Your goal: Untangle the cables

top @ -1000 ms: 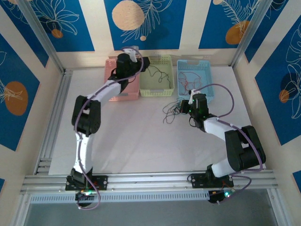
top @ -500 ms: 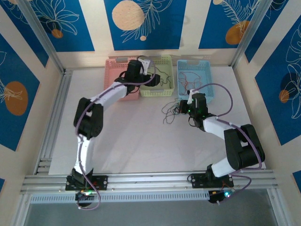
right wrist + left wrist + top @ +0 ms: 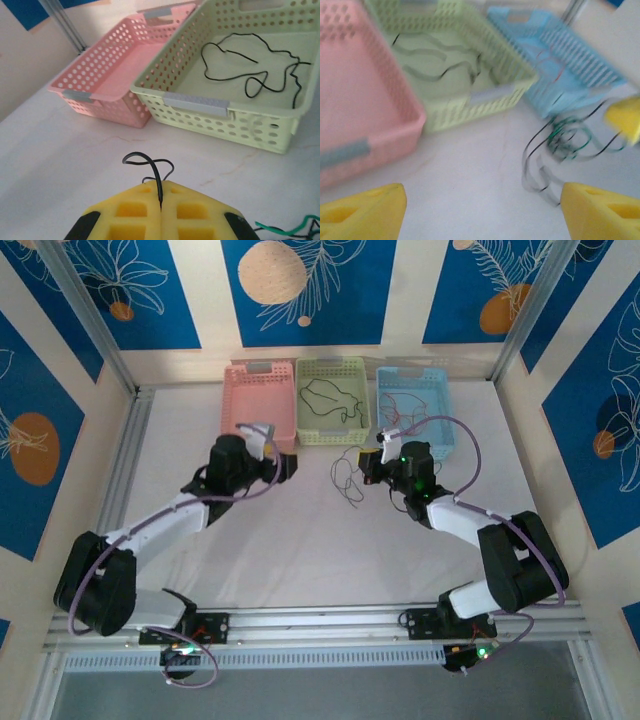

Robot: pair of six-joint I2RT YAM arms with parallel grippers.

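1. the pink basket (image 3: 258, 368) on the far left holds no cable that i can see.
2. the left gripper (image 3: 288, 468) has come back from over the baskets. it now hangs well above the table (image 3: 300, 540), jaws spread wide with nothing between them.
3. the green basket (image 3: 333, 441) now holds one loose black cable (image 3: 330, 400) lying free, so i judge that strand sorted.
4. the remaining tangle (image 3: 347, 476) of green and black loops lies on the table near the green basket, between the two grippers.
5. the right gripper (image 3: 161, 189) stays pinched tight on a black strand (image 3: 150, 162), seemingly anchoring the tangle.
6. the blue basket (image 3: 447, 410) holds thin red cables (image 3: 547, 56).
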